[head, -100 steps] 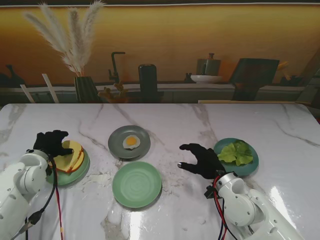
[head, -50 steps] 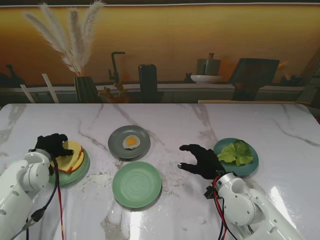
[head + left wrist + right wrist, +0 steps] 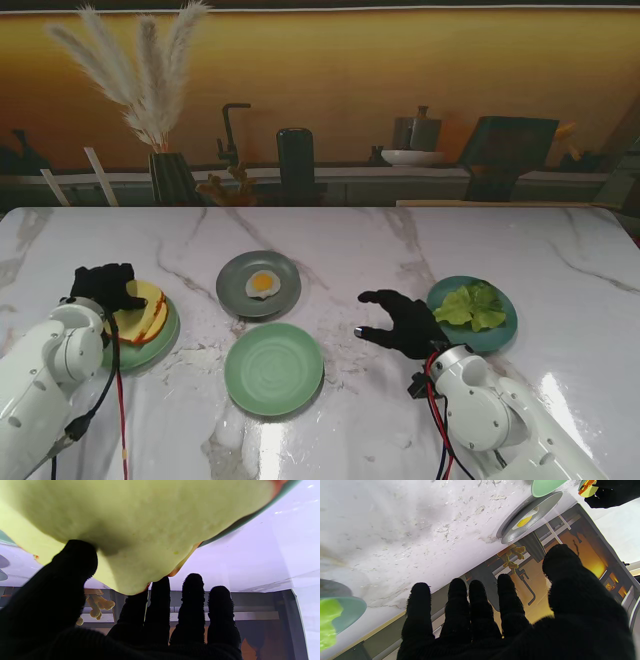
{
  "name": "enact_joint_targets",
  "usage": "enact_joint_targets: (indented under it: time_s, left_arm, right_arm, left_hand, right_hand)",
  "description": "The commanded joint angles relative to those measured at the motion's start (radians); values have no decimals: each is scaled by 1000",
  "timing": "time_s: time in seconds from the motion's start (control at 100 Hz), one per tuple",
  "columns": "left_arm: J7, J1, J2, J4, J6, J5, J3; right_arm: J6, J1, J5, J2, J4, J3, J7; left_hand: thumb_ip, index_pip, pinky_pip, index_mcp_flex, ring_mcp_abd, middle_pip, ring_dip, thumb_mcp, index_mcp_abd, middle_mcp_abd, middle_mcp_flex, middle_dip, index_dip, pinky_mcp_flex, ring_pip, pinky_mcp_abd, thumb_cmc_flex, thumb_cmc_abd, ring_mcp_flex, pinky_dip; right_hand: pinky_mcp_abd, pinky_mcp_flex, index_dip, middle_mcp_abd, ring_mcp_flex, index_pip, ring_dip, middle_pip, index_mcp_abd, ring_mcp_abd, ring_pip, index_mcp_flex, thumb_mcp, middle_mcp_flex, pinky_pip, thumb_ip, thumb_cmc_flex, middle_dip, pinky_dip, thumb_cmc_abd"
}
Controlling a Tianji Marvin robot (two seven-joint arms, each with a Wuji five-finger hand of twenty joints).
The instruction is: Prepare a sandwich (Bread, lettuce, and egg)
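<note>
On the green plate (image 3: 150, 345) at the table's left lay stacked bread slices (image 3: 140, 310), with left hand (image 3: 103, 287) over the top slice: thumb (image 3: 75, 560) pressing its face, fingers (image 3: 160, 590) hooked at its far edge, not visibly clamped. Risked sliding or folding the soft slice, or dragging the one beneath, given so shallow a hold. Hovered open-fingered and empty between egg (image 3: 263, 283) and lettuce (image 3: 472, 306): right hand (image 3: 400, 322). Waited bare, nearest: pale green plate (image 3: 273, 367).
</note>
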Motion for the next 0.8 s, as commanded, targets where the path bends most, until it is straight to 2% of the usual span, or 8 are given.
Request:
enact_joint_targets:
  time_s: [0.0,0.17,0.19,0.26,0.36,0.38,0.52,0.79]
  left_arm:
    - [11,-4,-3,23,8,8,3]
    - [55,-9,-6,39,4,14,10]
    - [62,-10,-7,42,2,14,10]
    - [86,-11,-9,47,-7,10,9]
    - [116,-6,-14,45,-29,-1,0]
    - [120,-4,-15,42,-34,-4,-3]
    - [131,18,-23,10,-70,-34,-29]
    - [137,75,-39,-78,-112,-96,-81]
  right_arm:
    - [2,-3,2,-16,-5,-5,5]
    - [2,-2,3,-16,-4,-6,8]
    - [3,-2,4,-16,-4,-6,8]
    - [3,-2,4,-16,-3,-7,9]
    - [3,-1,5,-16,-3,-7,9]
    - [3,-1,5,-16,-2,-8,9]
    - [1,-1,4,-16,-1,-6,8]
    - [-11,-3,-2,-16,3,-4,2]
  left_hand:
    - [23,80,43,-28,-7,42,45,155,-46,-26,25,48,55,16,54,13,78,-11,36,42]
    - [7,203,101,-15,-29,130,118,220,-73,-60,76,123,160,60,143,15,133,-45,89,95]
    - [-21,230,112,-7,-35,131,136,243,-81,-64,104,223,188,73,161,17,153,-64,106,105]
    - [-60,282,135,8,-45,125,153,266,-96,-73,163,316,215,99,195,20,223,-114,138,114]
    - [-76,340,170,38,-53,98,214,273,-119,-88,253,382,233,145,234,22,304,-141,199,130]
    - [-70,354,183,47,-53,99,251,279,-124,-93,270,388,231,162,224,24,315,-134,225,135]
    - [-29,369,203,66,-50,103,270,326,-137,-101,296,380,225,205,213,23,322,-133,275,136]
    - [126,353,222,78,-24,16,262,473,-128,-90,318,333,221,329,62,31,305,-164,378,110]
  right_hand:
    - [0,-9,-4,-21,23,-2,7,-13,-1,-16,-6,18,-25,13,4,21,22,-1,22,27]
    - [0,-9,-4,-22,23,-2,7,-13,-2,-15,-6,19,-25,14,4,20,22,-1,22,25]
    - [0,-9,-4,-21,23,-3,7,-13,-5,-16,-6,17,-25,14,4,20,22,-1,22,26]
    - [0,-9,-4,-22,23,-2,7,-13,-4,-16,-6,19,-25,14,3,20,22,-1,21,25]
    - [-1,-7,-4,-22,22,-1,7,-13,-1,-14,-6,19,-25,13,5,20,22,-1,22,26]
    - [-1,-9,-4,-22,22,-1,7,-13,-3,-15,-6,20,-26,13,4,20,21,-1,22,26]
    - [-2,-7,-5,-21,21,-2,7,-13,-2,-15,-6,19,-25,12,3,20,21,-1,21,28]
    - [-4,-2,-5,-20,20,-2,7,-13,-1,-14,-5,19,-26,11,2,20,21,-1,19,28]
